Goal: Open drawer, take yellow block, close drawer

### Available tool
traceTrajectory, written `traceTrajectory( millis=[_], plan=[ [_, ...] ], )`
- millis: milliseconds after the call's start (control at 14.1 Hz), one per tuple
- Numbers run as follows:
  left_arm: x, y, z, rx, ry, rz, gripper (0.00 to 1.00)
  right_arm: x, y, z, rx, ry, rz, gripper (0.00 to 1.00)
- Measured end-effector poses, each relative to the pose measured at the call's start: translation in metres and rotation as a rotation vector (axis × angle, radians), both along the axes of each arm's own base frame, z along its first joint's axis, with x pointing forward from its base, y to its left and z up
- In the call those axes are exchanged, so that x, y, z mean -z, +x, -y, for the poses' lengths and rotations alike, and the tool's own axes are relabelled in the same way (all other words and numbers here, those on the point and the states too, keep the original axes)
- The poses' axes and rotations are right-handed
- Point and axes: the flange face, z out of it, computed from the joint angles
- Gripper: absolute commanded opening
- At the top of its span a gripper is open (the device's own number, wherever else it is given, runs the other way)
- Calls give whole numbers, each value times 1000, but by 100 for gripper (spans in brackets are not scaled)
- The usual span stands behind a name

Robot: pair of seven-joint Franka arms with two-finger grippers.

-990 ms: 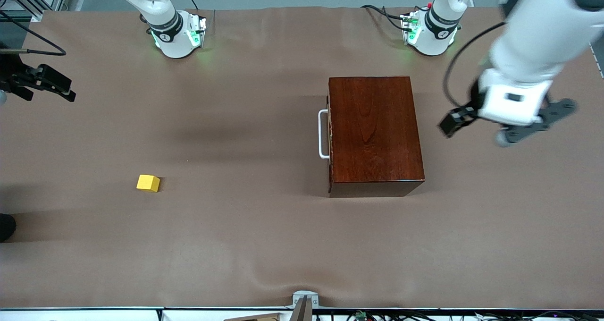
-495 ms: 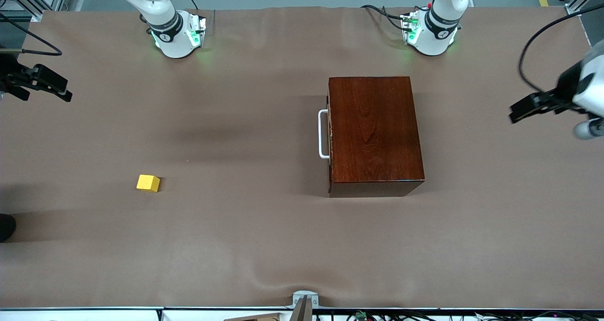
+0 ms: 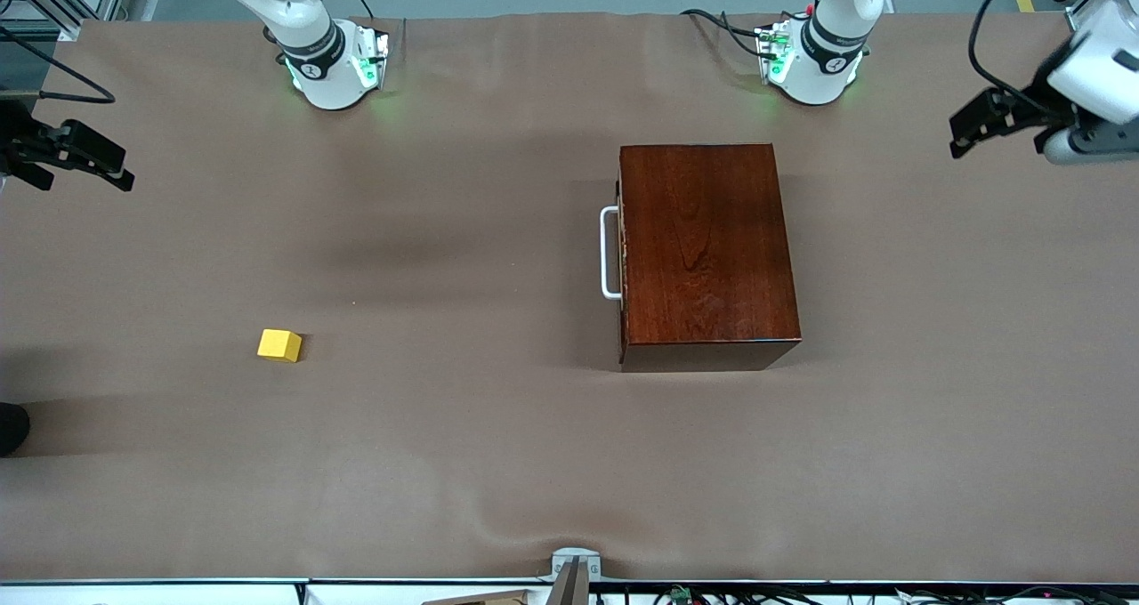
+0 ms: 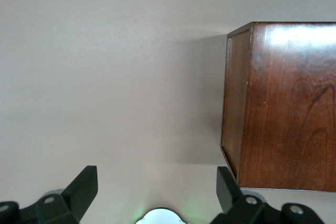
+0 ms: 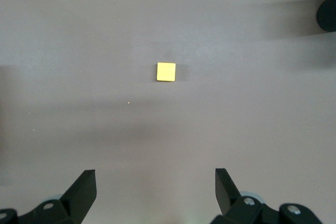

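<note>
The drawer sits shut in the dark reddish-brown wooden box [image 3: 703, 249], and only its white loop handle [image 3: 609, 254] shows, facing the right arm's end of the table. The yellow block [image 3: 279, 345] lies on the brown table cover toward the right arm's end, nearer to the front camera than the handle. My right gripper [image 5: 156, 187] hangs open and empty high over that end, at the picture's edge [image 3: 80, 153], with the block [image 5: 166, 72] below it. My left gripper [image 4: 157, 187] is open and empty, up over the left arm's end [image 3: 997, 125], beside the box [image 4: 283, 103].
Both arm bases [image 3: 334, 67] [image 3: 814, 62] stand along the table's edge farthest from the front camera. A dark round object [image 3: 11, 427] pokes in at the right arm's end. A small metal fixture [image 3: 574, 568] sits at the edge nearest the camera.
The left arm has swung away from beside the box, out to its own end of the table and up toward its base. The right gripper has barely shifted. Box and block have not moved.
</note>
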Motion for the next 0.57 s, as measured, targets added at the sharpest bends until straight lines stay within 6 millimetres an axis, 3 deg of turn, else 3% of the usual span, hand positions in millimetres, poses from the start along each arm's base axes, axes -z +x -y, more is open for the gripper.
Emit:
traceTrajectory(
  millis=[565],
  plan=[
    [-15, -7, 2, 4, -5, 43, 100, -8, 1, -15, -31, -1, 19, 100]
  ],
)
